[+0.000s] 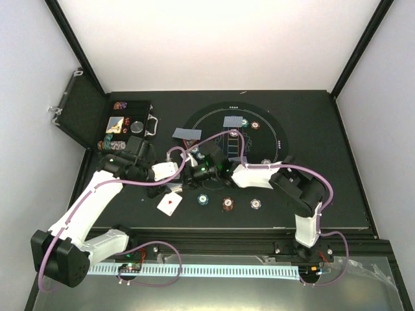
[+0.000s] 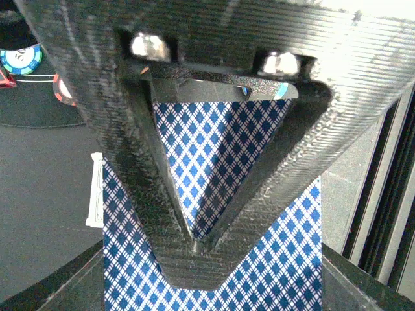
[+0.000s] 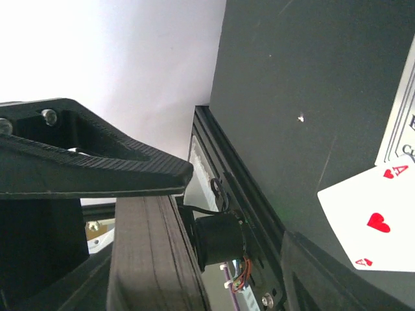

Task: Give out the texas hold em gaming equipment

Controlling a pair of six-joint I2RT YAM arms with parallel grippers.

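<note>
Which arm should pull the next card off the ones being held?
Probably the right. The left pincer is shut on the blue-backed cards, so it is busy; the right pincer sits close beside them with nothing visibly held.

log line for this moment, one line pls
left gripper shut on blue diamond-backed playing card | right gripper state unclear | white ace of hearts card face up on black table
</note>
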